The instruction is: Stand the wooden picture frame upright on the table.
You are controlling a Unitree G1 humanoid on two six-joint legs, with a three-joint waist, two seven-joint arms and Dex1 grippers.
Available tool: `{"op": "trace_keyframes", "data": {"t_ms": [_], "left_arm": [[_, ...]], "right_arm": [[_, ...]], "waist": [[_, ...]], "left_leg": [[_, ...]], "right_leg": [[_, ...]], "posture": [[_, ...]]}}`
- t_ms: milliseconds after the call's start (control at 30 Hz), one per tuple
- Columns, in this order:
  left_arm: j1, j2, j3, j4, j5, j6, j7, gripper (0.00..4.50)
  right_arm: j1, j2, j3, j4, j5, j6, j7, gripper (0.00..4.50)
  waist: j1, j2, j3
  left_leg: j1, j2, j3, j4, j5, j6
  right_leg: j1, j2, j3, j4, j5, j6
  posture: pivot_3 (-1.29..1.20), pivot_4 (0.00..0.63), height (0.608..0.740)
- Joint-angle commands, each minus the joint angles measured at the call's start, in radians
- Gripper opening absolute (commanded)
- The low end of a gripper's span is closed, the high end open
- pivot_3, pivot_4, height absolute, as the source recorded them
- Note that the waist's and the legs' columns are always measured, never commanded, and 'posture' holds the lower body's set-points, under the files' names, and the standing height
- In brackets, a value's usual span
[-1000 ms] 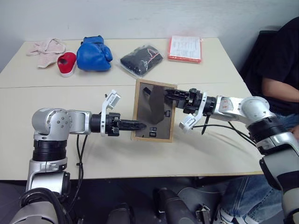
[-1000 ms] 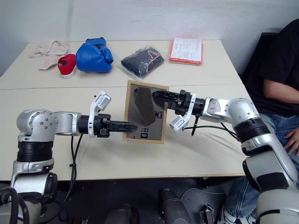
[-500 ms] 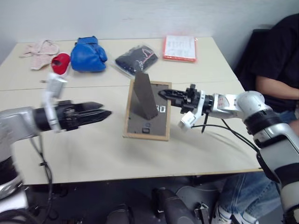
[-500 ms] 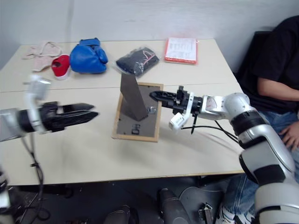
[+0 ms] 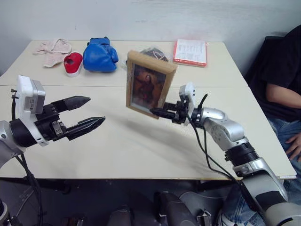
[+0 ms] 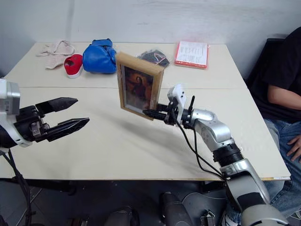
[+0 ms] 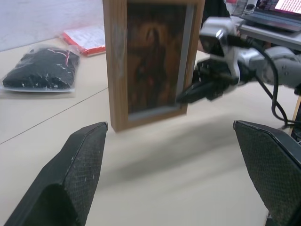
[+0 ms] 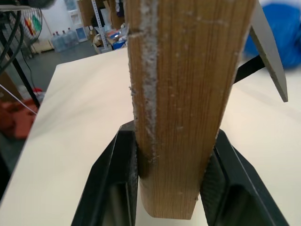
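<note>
Left eye view showed the wooden picture frame point(image 5: 148, 84) held upright, long axis vertical, portrait side facing the robot, near the middle of the worktop point(image 5: 141, 146). The right hand point(image 5: 157, 112) was clamped on the frame's lower right corner, reaching in level from the frame's right. The left hand point(image 5: 85, 113) hung well apart on the frame's left, fingers spread and grasping nothing. A blue boxing glove point(image 5: 100, 54) and a bagged black item point(image 5: 157, 52) lay behind the frame; a person's arm point(image 5: 281, 94) sat far to its right.

Right eye view gave the same layout: the frame's lower edge was well above the worktop, not touching it.

Left wrist view looked straight at the picture face, with the frame between the wide-open fingers point(image 7: 70, 174) but well ahead of them, and the right hand pinching its corner from the side.

Right wrist view had the frame's light-wood edge gripped between both fingers point(image 8: 113, 188), with the grey stand leg point(image 8: 268, 52) angled out behind the frame.

My judgement: the right hand was the only one in contact, so settling the frame onto its leg fell to it.
</note>
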Motion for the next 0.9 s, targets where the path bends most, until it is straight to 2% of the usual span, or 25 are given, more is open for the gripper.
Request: {"op": "trace_keyframes", "data": {"t_ms": [33, 167, 200, 267, 333, 467, 500, 600, 733, 900], "left_arm": [[0.005, 0.017, -0.031, -0.004, -0.004, -0.05, -0.004, 4.5], [0.013, 0.03, -0.078, 0.015, 0.005, -0.084, -0.023, 4.5], [0.013, 0.036, -0.088, 0.021, 0.007, -0.092, -0.031, 4.5], [0.01, 0.054, -0.11, 0.035, 0.016, -0.111, -0.055, 4.5], [0.004, 0.068, -0.124, 0.049, 0.015, -0.122, -0.071, 4.5], [-0.02, 0.106, -0.151, 0.089, 0.025, -0.153, -0.117, 4.5], [-0.024, 0.113, -0.156, 0.099, 0.028, -0.16, -0.125, 4.5], [-0.045, 0.143, -0.178, 0.142, 0.06, -0.205, -0.162, 4.5], [-0.101, 0.197, -0.18, 0.208, 0.062, -0.222, -0.213, 4.5], [-0.173, 0.22, -0.19, 0.249, 0.023, -0.203, -0.233, 4.5]], "right_arm": [[0.016, 0.053, -0.03, 0.018, -0.068, -0.004, -0.013, 1.23], [0.046, 0.099, -0.045, 0.06, -0.146, -0.025, 0.0, 1.23], [0.053, 0.101, -0.05, 0.06, -0.161, -0.025, -0.002, 1.79], [0.076, 0.074, -0.057, 0.004, -0.175, -0.005, 0.025, 2.24], [0.096, 0.04, -0.068, -0.057, -0.194, 0.011, 0.039, 2.91], [0.15, -0.149, -0.131, -0.248, -0.196, 0.094, 0.104, 4.27], [0.161, -0.187, -0.153, -0.286, -0.177, 0.116, 0.122, 4.48], [0.192, -0.361, -0.285, -0.411, -0.051, 0.235, 0.236, 4.48], [0.136, -0.561, -0.509, -0.447, 0.194, 0.476, 0.329, 4.48], [0.155, -0.619, -0.557, -0.503, 0.267, 0.552, 0.352, 4.48]], "waist": [[-0.001, 0.0, 0.0], [-0.003, 0.0, 0.0], [-0.003, 0.0, 0.0], [-0.001, 0.0, 0.0], [0.003, 0.0, 0.0], [0.01, 0.002, 0.001], [0.012, 0.001, 0.001], [0.014, 0.003, 0.002], [0.011, 0.003, 0.004], [0.007, 0.002, 0.004]], "left_leg": [[-0.001, 0.0, 0.0, 0.0, 0.0, -0.001], [-0.001, 0.0, 0.001, 0.0, 0.001, -0.001], [-0.001, 0.0, 0.001, 0.0, 0.001, -0.001], [-0.001, 0.0, 0.001, 0.0, 0.001, -0.001], [0.0, 0.0, 0.001, 0.0, 0.001, -0.001], [-0.002, -0.001, 0.001, 0.0, 0.0, 0.0], [-0.002, -0.001, 0.001, 0.0, 0.0, 0.0], [-0.002, -0.001, 0.001, 0.0, -0.003, 0.004], [-0.002, -0.001, 0.001, 0.0, -0.003, 0.006], [0.001, 0.001, 0.001, -0.002, -0.004, 0.006]], "right_leg": [[0.0, 0.0, 0.0, 0.0, 0.0, 0.0], [-0.001, 0.0, 0.0, 0.0, 0.0, 0.0], [-0.001, 0.0, 0.0, 0.0, 0.0, 0.0], [-0.001, 0.0, 0.0, 0.0, 0.0, 0.0], [-0.001, 0.0, 0.0, 0.0, 0.0, 0.0], [-0.001, 0.0, 0.0, -0.001, 0.0, 0.0], [-0.001, 0.0, 0.0, -0.002, 0.0, 0.001], [-0.001, 0.0, 0.0, -0.003, 0.0, 0.001], [-0.001, 0.0, 0.001, -0.003, 0.0, 0.002], [0.002, 0.003, 0.001, -0.003, 0.0, 0.001]], "posture": [[0.0, 0.15, 0.74], [0.0, 0.15, 0.74], [0.0, 0.15, 0.74], [0.0, 0.15, 0.74], [0.0, 0.15, 0.74], [0.0, 0.15, 0.74], [0.0, 0.15, 0.74], [0.0, 0.15, 0.74], [0.0, 0.15, 0.74], [0.0, 0.15, 0.74]]}}
